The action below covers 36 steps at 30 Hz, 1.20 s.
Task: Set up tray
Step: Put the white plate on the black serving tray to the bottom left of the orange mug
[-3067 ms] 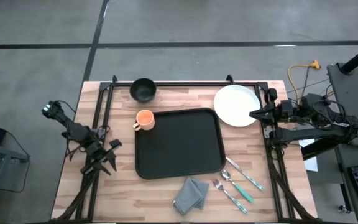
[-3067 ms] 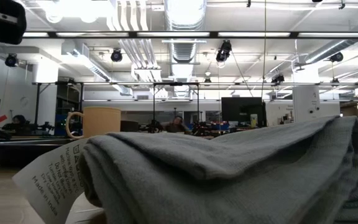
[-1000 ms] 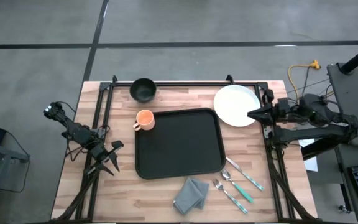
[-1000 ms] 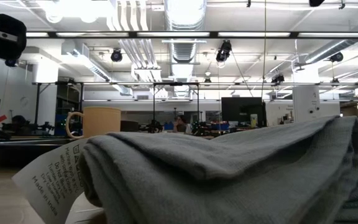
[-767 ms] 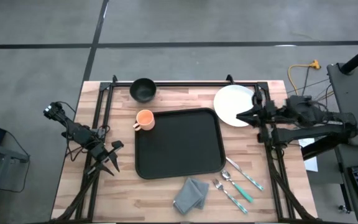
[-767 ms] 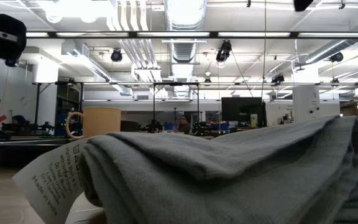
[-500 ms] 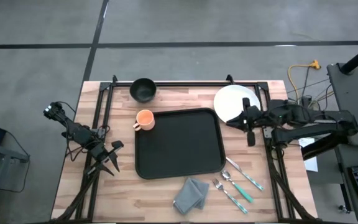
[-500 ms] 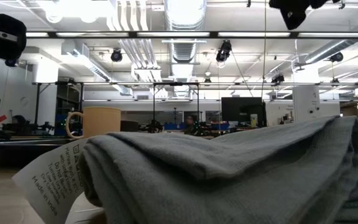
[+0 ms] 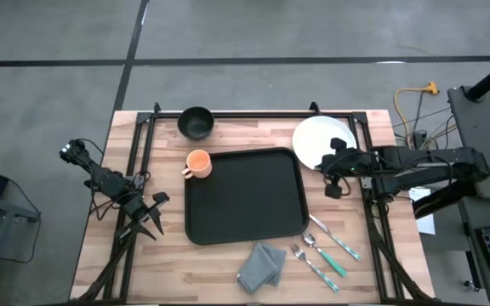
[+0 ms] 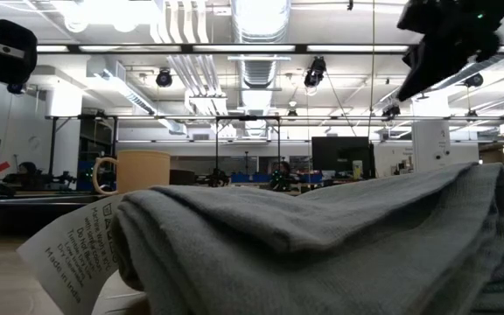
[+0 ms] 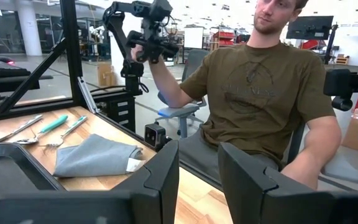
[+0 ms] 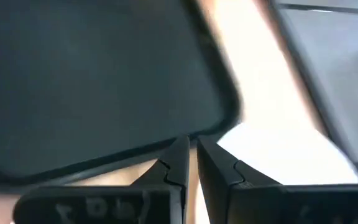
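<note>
The right gripper (image 9: pixel 331 174) hangs above the table at the near edge of the round white plate (image 9: pixel 320 140), just off the right rim of the tray. Its two dark fingers (image 12: pixel 178 163) are pressed almost together with only a thin slit between them, and they hold nothing. Past the fingertips, the right wrist view shows a rounded corner of the tray (image 12: pixel 92 81) and a pale patch that is probably the plate, though that view is too blurred to be sure.

The large black tray (image 9: pixel 243 195) lies flat in the middle of the wooden table (image 9: pixel 164 263), with only an orange mug on it. The mug (image 9: pixel 197 162) stands on the tray's far left corner, and a dark bowl (image 9: pixel 196 122) sits farther back, near the table's far edge. In front of the tray's right corner lie a fork (image 9: pixel 315 268), a spoon (image 9: pixel 323 252) and a knife (image 9: pixel 337 239), each with a teal handle. A folded grey cloth (image 9: pixel 262 265) rests beside them near the table's front edge; it fills most of the low view and blocks much of the table there.

The left gripper (image 9: pixel 149 219) waits at the table's left side, well apart from the tray, its fingers (image 11: pixel 160 177) spread and empty. A seated person (image 11: pixel 263 93) shows beyond the table in the left wrist view.
</note>
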Each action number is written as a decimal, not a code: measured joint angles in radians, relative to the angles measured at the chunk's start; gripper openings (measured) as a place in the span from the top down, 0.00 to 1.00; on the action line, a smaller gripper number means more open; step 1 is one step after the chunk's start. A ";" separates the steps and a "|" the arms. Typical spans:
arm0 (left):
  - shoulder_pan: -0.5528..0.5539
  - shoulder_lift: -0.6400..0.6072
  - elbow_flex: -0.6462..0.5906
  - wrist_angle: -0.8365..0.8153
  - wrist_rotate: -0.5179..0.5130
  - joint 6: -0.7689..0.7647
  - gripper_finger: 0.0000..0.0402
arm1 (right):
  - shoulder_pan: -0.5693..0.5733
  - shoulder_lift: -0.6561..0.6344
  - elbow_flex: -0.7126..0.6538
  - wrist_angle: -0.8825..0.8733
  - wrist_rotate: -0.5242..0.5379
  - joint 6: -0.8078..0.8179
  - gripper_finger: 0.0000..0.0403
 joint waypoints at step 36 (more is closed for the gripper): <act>0.000 0.000 0.000 0.000 0.000 0.000 0.77 | 0.002 0.365 0.030 -0.102 0.182 0.264 0.94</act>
